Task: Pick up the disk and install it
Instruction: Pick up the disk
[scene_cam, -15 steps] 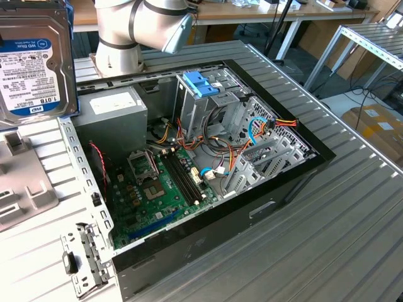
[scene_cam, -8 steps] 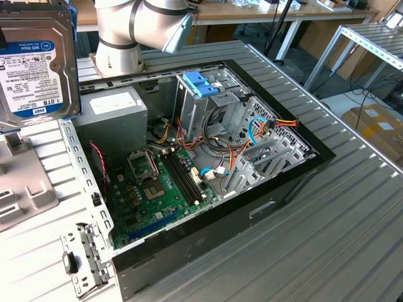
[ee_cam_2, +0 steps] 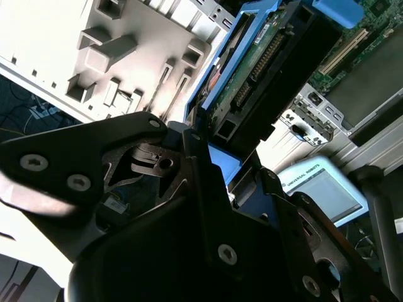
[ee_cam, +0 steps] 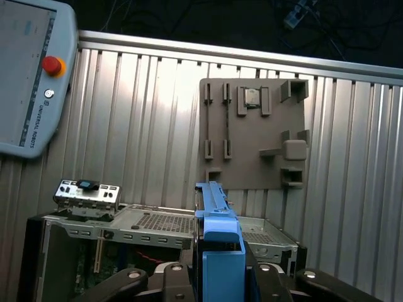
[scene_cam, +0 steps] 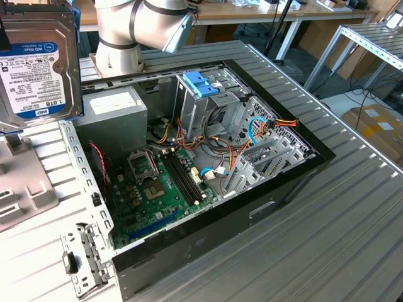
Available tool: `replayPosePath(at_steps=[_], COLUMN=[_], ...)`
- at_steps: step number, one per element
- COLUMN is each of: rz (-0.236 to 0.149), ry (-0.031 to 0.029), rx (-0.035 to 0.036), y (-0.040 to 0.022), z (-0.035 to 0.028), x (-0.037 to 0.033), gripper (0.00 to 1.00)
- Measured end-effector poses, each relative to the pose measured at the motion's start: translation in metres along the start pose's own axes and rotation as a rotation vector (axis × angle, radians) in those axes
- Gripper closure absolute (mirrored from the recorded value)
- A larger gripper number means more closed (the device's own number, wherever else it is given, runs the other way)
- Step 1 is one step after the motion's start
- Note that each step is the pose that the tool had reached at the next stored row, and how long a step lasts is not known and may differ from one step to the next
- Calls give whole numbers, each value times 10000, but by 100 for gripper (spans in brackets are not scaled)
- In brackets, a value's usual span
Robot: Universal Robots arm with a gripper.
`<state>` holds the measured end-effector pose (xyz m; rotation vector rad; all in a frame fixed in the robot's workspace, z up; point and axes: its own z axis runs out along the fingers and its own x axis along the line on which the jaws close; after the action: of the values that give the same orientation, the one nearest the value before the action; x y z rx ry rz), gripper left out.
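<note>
The disk (scene_cam: 39, 66) hangs high at the exterior view's left, close to the camera, label side showing, with a blue side rail along its edge. It is above the table, off to the side of the open computer case (scene_cam: 283, 182). In the second wrist view my gripper (ee_cam_2: 214, 148) is shut on the disk (ee_cam_2: 252, 75), whose circuit-board side and connector edge face the camera. In the first wrist view the disk's blue rail (ee_cam: 217, 233) stands up between my black fingers (ee_cam: 173, 277).
Inside the case a drive cage carries a small blue bracket (scene_cam: 200, 83); a grey power supply box (scene_cam: 116, 108) and the green motherboard (scene_cam: 157, 189) lie beside it. A grey fixture plate (ee_cam: 255, 132) and a teach pendant (ee_cam: 31, 75) rest on the ribbed metal table (scene_cam: 352, 239).
</note>
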<state>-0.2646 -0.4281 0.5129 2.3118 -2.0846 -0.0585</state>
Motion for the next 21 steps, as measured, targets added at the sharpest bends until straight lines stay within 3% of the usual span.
replayPosePath(at_steps=[21], rz=[0], ry=[1], rx=[0], y=[-55], z=[6], x=[67], gripper=[63])
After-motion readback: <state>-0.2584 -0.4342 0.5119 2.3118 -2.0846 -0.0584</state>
